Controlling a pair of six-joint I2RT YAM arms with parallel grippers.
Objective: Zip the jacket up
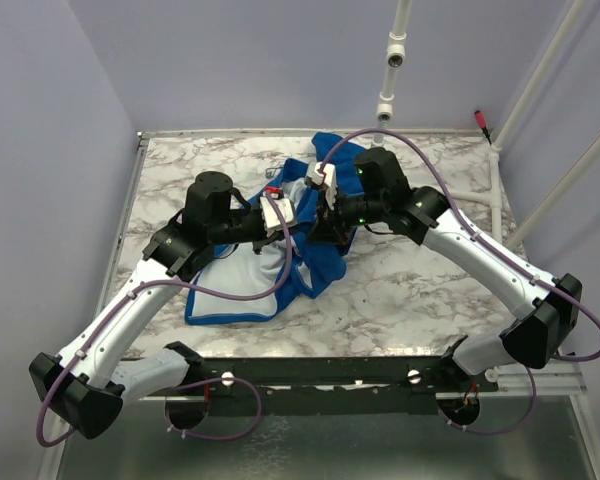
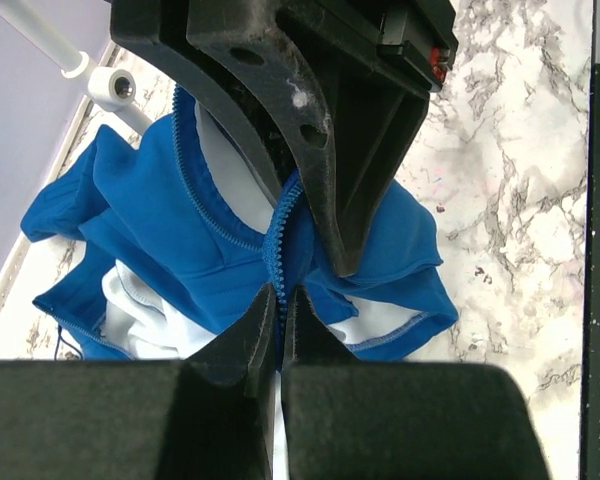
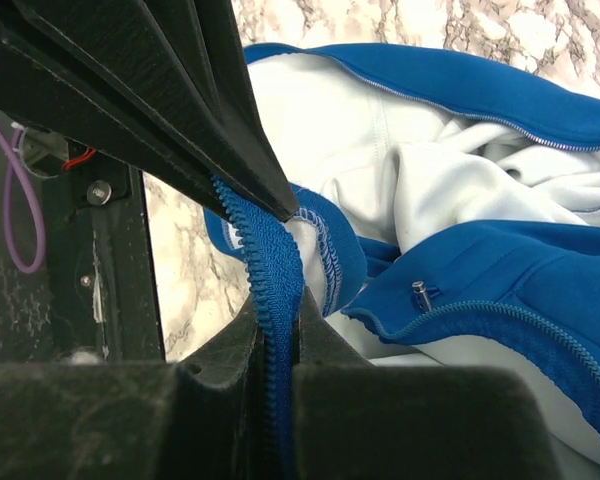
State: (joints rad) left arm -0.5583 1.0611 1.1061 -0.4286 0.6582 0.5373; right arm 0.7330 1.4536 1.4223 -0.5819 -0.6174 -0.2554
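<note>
The left gripper is clamped tight on the blue zipper, the toothed strip caught between its two black fingers. The right gripper is likewise closed on the same strip of teeth, which runs up out of its fingers. The two grippers face each other almost tip to tip, with only a short run of zipper between them. In the right wrist view, the left gripper's fingertip meets the strip just above the right gripper's hold. A small metal stud sits on a blue edge just to the right.

The jacket lies bunched at the middle of the table, under both wrists. Its long axis runs slantwise from the near left to the far right. The pale grey-white lining faces up over the near-left part, and blue folds are heaped at the far end. One zipper edge curves along the lining in the left wrist view. Which end is the hood I cannot tell.

The table is white marble-patterned with grey veins, and a black rail at its near edge carries the arm bases. Pale lavender walls close it in. White pipes with fittings stand at the far right.
</note>
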